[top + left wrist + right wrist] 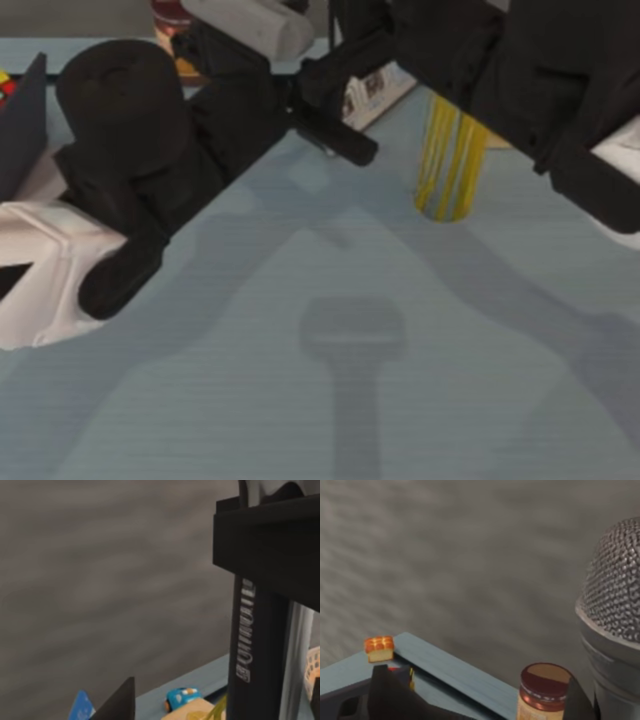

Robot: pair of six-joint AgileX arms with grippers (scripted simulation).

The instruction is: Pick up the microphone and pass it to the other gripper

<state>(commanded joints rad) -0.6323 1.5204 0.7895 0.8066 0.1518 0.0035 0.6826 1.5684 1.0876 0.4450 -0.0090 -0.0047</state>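
The microphone is held up in the air between the two arms, over the back of the table. Its silver mesh head (615, 595) fills the edge of the right wrist view. Its black lettered handle (257, 650) hangs below the right gripper's black body (270, 545). From above, the handle (340, 132) slants out from the tip of my right gripper (305, 95), which is shut on the microphone near the head. My left gripper (262, 105) faces it at close range and stands open, with the handle in front of it and off to one side, untouched.
A yellow bottle (450, 160) stands right of centre, under the right arm. A brown-lidded jar (542, 692), a small loaf (379, 648), a blue toy car (182, 697), a wooden block (200, 711) and a printed box (375, 85) line the back edge. A dark panel (25, 125) leans at far left.
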